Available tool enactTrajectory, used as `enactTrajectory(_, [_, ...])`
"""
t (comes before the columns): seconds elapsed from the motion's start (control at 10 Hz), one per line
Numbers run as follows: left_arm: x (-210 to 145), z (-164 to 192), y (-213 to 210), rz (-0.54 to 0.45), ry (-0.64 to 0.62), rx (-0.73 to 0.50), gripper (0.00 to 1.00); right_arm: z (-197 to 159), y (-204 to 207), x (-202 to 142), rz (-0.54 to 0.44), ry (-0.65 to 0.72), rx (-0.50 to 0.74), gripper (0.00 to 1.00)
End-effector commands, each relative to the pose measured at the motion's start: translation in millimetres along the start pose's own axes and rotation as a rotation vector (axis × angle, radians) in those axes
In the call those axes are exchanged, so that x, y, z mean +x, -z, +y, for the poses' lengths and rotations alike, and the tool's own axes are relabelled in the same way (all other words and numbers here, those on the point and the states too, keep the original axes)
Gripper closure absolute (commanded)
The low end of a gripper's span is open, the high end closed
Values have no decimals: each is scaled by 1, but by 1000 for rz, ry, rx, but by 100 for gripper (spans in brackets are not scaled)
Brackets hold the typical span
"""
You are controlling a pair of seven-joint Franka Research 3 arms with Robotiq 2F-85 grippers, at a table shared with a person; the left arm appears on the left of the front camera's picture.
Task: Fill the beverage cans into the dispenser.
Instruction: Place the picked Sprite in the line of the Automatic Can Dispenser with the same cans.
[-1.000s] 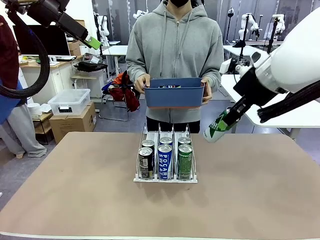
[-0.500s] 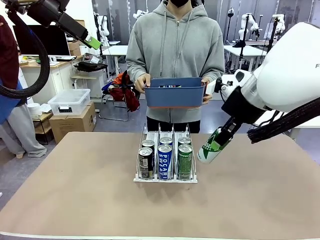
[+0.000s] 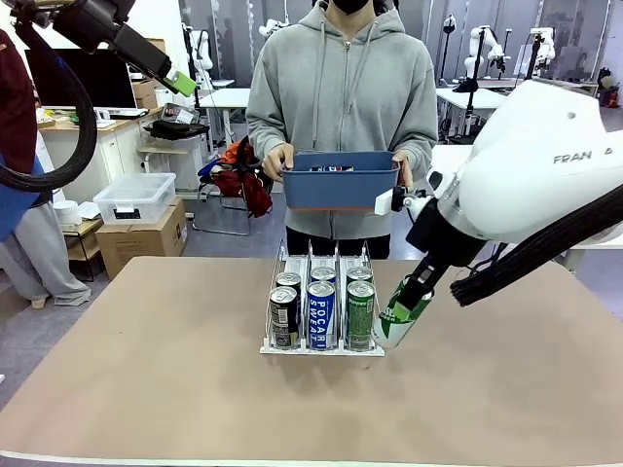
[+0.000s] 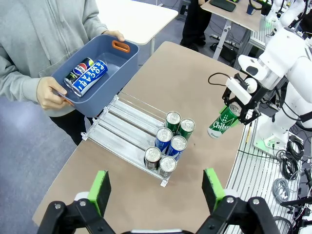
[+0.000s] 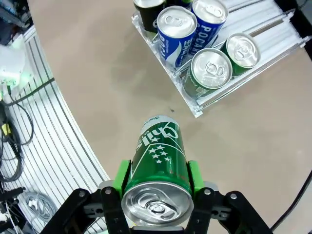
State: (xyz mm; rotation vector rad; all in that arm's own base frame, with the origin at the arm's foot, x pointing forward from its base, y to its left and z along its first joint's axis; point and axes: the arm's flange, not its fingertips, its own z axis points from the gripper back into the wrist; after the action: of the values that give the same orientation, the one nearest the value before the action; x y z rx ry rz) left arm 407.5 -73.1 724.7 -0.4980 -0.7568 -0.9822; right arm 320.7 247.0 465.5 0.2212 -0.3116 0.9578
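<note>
The right jaws are clamped on a green beverage can (image 3: 397,316) that hangs tilted, base toward the dispenser (image 3: 321,350), just beside its right lane. The left jaws stand apart, well away.

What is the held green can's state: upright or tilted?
Tilted: the green can slants in the right gripper, off the table.

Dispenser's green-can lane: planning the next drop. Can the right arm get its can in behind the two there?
Probably yes: the right gripper holds the green can just beside the dispenser, the lane behind its two stored cans is bare, and the blue bin is held beyond it.
</note>
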Motion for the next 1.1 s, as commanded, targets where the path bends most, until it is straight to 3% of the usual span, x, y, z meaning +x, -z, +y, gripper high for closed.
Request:
enactTrajectory(0.0, [-2,0,0,2,1,-1,0,7,11,20,-19,67,-56,42])
enactTrajectory(0.2, [-2,0,0,2,1,-1,0,12,20,29,-15,71,-110,42])
enactTrajectory(0.4, [-2,0,0,2,1,-1,0,12,20,17,-14,54,-46,42])
enactTrajectory(0.7, [-2,0,0,2,1,-1,0,13,25,20,0,63,-57,42])
enactTrajectory(1.0, [-2,0,0,2,1,-1,0,-5,50,35,-18,63,-94,42])
